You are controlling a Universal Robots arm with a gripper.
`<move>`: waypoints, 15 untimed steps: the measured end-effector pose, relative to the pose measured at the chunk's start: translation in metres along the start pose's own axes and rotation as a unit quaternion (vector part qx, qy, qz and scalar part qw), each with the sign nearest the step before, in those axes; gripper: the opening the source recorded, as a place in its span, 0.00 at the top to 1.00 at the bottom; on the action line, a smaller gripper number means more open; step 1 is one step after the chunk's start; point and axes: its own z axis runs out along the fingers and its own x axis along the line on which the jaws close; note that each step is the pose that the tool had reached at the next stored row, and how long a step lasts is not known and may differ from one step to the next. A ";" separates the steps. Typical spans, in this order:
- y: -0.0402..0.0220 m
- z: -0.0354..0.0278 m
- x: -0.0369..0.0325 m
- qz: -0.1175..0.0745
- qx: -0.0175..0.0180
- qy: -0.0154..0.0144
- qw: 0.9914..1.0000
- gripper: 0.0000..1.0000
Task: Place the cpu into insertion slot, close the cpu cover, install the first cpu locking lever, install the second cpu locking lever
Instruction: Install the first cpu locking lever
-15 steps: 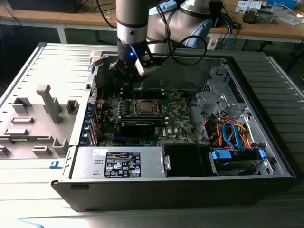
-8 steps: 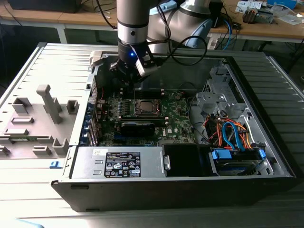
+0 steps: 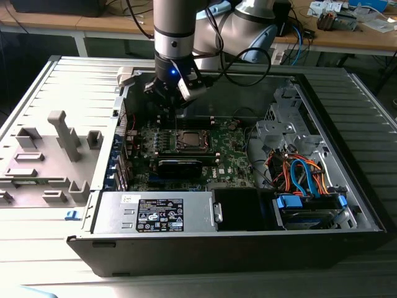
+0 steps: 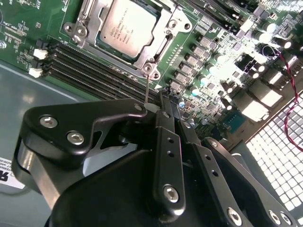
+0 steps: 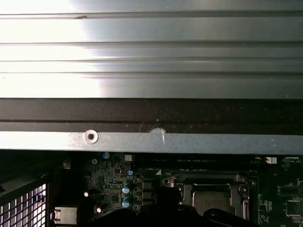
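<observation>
Open computer case [image 3: 347, 205], coloured cables [image 3: 298, 174], grey moulded tray [image 3: 43, 161] alongside.

Arm [image 3: 177, 31] reaches straight down, gripper [image 4: 166, 101] fingers pressed together

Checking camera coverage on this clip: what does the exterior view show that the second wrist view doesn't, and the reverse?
Exterior view: the open computer case on its side, with the power supply, the drive cables and the arm reaching down over the board.

Second wrist view: a close look at the cpu seated in the insertion slot, with a thin wire lever standing up at the socket's corner just beyond the gripper.

Both: the green circuit board and the socket on it.
</observation>
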 end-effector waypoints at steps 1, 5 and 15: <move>0.0000 0.0002 -0.0002 0.000 0.000 0.000 1.000 0.89; 0.0000 0.0008 -0.0004 0.000 0.000 0.000 1.000 0.89; -0.0001 0.0026 -0.0006 0.000 0.000 0.000 1.000 0.89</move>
